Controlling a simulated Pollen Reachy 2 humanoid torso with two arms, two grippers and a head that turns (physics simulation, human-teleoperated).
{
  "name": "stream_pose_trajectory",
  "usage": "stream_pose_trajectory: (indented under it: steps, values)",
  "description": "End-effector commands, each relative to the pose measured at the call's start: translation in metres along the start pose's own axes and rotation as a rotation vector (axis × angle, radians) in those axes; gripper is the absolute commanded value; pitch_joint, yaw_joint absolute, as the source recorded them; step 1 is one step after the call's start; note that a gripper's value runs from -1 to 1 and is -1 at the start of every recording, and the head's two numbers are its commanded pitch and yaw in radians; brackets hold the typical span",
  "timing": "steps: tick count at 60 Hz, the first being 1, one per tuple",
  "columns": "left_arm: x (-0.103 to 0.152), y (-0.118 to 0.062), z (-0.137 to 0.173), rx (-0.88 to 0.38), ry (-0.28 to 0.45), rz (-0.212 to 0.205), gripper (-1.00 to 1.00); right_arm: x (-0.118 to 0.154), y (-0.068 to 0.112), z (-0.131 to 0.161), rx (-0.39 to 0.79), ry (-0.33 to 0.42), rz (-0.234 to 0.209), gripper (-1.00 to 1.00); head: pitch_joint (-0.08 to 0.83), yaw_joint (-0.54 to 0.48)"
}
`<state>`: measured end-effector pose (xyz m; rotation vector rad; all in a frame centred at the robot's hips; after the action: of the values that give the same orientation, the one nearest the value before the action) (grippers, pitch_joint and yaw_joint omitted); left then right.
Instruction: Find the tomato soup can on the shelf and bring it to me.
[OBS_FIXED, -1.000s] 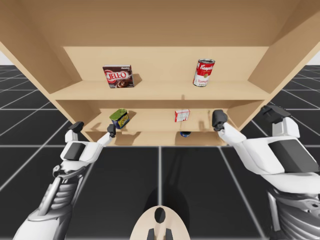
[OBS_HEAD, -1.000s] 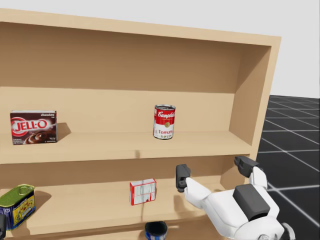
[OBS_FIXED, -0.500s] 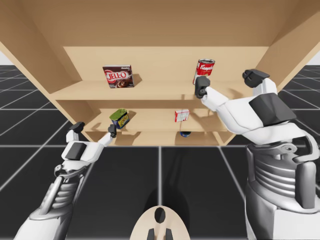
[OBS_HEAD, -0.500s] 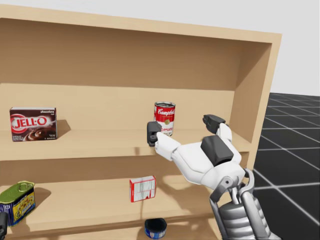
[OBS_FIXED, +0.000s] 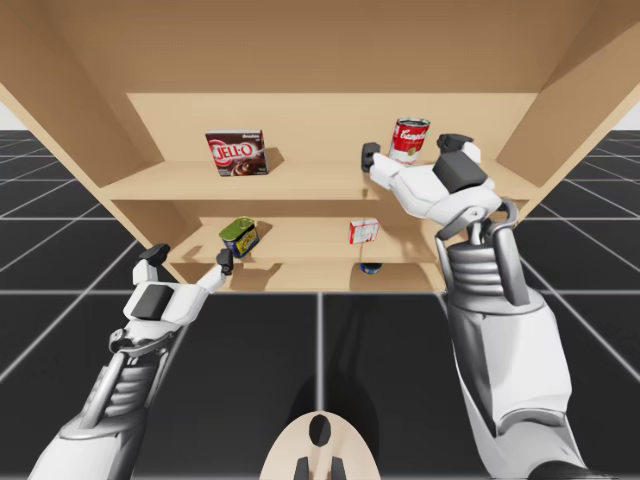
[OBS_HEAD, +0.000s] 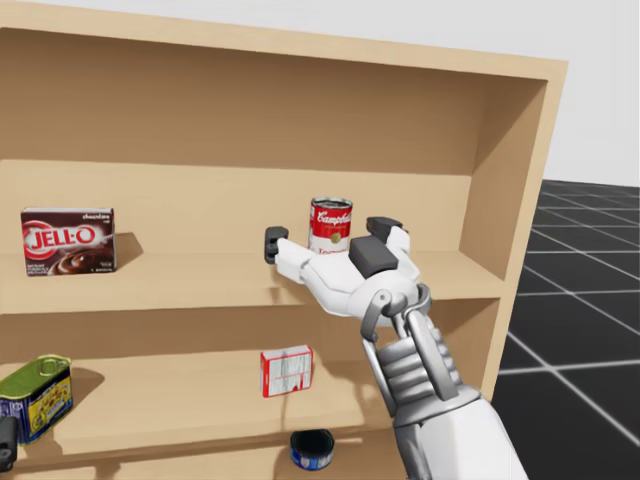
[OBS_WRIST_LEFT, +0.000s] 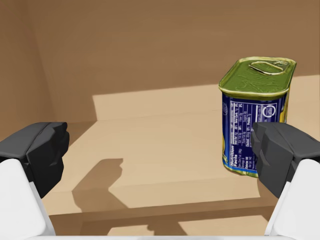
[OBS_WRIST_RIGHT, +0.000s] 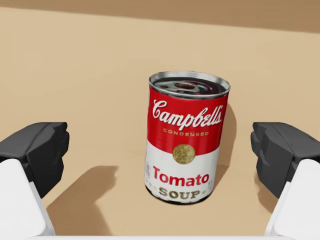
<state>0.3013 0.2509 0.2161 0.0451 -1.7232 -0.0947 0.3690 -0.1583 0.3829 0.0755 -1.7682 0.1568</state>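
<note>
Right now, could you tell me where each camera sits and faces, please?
High view: fixed above, looking down at the shelf; both arms show.
Head view: on my head, facing the shelf; right arm shows.
Left wrist view: on my left hand; left end effector faces the green-lidded can.
Right wrist view: on my right hand; right end effector faces the red and white can, shared with head view.

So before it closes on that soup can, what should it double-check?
1. Red and white can stands upright on the upper shelf: ok.
2. Right end effector is open, wider than the can: ok.
3. Can is lined up between its two fingers: ok.
4. Fingers are far enough forward to grip the can's sides: cannot tell.
5. Left end effector is open and holds nothing: ok.
</note>
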Motion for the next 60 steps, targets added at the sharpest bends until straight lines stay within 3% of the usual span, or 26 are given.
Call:
stream_pose_trajectory:
  steps: [1, 16, 18, 19, 20, 22, 30, 41, 49, 60]
  values:
    - [0.000, 0.000, 0.000, 0.000, 0.000, 0.001, -1.00, -0.005, -0.003, -0.026, -0.056, 0.192, 0.027, -1.00, 0.156, -0.24]
    - [0.001, 0.000, 0.000, 0.000, 0.000, 0.005, -1.00, -0.016, -0.007, -0.049, -0.057, 0.236, 0.051, -0.97, 0.159, -0.24]
    - [0.001, 0.001, 0.000, 0.000, 0.000, 0.005, -1.00, -0.017, -0.007, -0.049, -0.052, 0.236, 0.065, -0.77, 0.160, -0.23]
    - [0.001, 0.001, 0.000, -0.001, 0.000, 0.005, -1.00, -0.018, -0.008, -0.050, -0.068, 0.228, 0.073, 0.09, 0.161, -0.23]
    - [0.001, 0.001, 0.000, -0.001, 0.000, 0.005, -1.00, -0.018, -0.008, -0.050, -0.067, 0.229, 0.069, 0.82, 0.161, -0.23]
    - [0.001, 0.001, 0.000, -0.001, 0.001, 0.005, -1.00, -0.019, -0.008, -0.050, -0.067, 0.228, 0.067, 1.00, 0.162, -0.23]
    - [0.001, 0.001, 0.000, -0.001, 0.000, 0.006, -1.00, -0.017, -0.009, -0.049, -0.072, 0.221, 0.065, 1.00, 0.162, -0.23]
    - [0.000, 0.000, 0.000, 0.002, 0.003, 0.005, -1.00, 0.005, -0.012, -0.030, -0.082, 0.145, 0.077, 1.00, 0.166, -0.23]
    - [0.000, 0.000, 0.000, 0.002, 0.003, 0.005, -1.00, 0.029, -0.012, -0.006, -0.085, 0.067, 0.079, 1.00, 0.166, -0.23]
    - [-0.001, -0.001, 0.000, 0.001, 0.004, 0.003, -1.00, 0.034, -0.007, 0.036, -0.060, 0.036, 0.088, 1.00, 0.170, -0.23]
